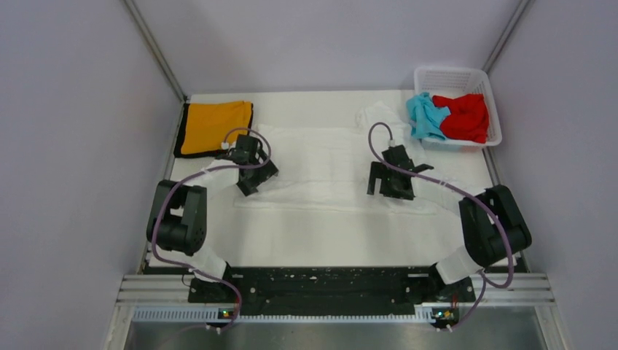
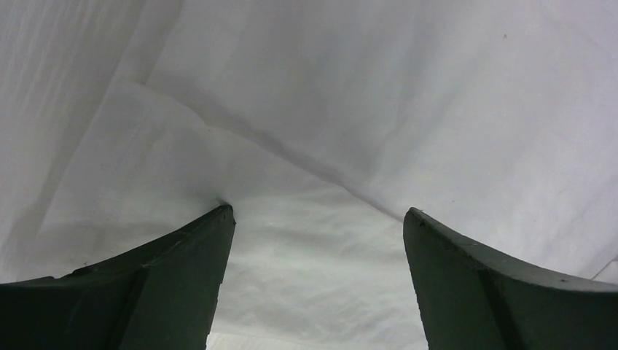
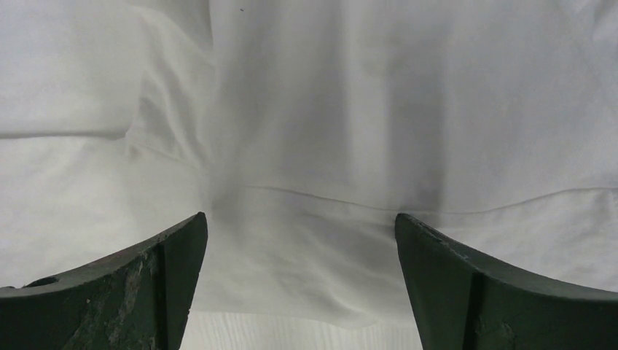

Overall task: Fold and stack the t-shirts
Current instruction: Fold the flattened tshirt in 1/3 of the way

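The white t-shirt (image 1: pixel 328 171) lies spread across the table. Both tools hang low over it, the left gripper (image 2: pixel 318 215) above its left part and the right gripper (image 3: pixel 300 219) above its right part, each with jaws wide and nothing between them. For a clean fold I'd set both down at matching spots on one edge, pinch only the layers I mean to lift, and carry the two sides together so the cloth doesn't skew. The orange t-shirt (image 1: pixel 211 125) sits folded just off the white one's far left corner. The light blue t-shirt (image 1: pixel 426 117) and red t-shirt (image 1: pixel 463 115) wait in the basket (image 1: pixel 455 73) off its far right corner.
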`<state>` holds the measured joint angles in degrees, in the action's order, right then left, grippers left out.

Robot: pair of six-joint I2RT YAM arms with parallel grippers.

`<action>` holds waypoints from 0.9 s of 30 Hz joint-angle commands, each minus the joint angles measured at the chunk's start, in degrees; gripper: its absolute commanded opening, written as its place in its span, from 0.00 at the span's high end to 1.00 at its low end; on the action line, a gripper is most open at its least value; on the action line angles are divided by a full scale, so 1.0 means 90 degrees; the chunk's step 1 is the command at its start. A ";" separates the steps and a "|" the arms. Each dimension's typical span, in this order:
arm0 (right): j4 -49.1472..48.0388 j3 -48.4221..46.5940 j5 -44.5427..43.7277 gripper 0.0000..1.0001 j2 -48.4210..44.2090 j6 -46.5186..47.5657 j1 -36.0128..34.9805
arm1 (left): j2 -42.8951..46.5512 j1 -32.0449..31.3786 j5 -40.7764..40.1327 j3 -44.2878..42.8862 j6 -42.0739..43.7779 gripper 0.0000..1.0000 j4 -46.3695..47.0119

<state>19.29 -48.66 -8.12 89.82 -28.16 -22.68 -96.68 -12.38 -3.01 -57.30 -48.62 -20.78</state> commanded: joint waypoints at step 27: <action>0.2272 0.2321 0.0922 0.01 -0.3508 -0.1641 -0.1182 | 0.4401 -0.0652 0.0148 0.3687 -0.1837 0.09 -0.1717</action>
<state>35.68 -28.73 -0.32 59.35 -40.99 -32.27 -57.76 -17.69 -3.57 -26.57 -63.33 -28.69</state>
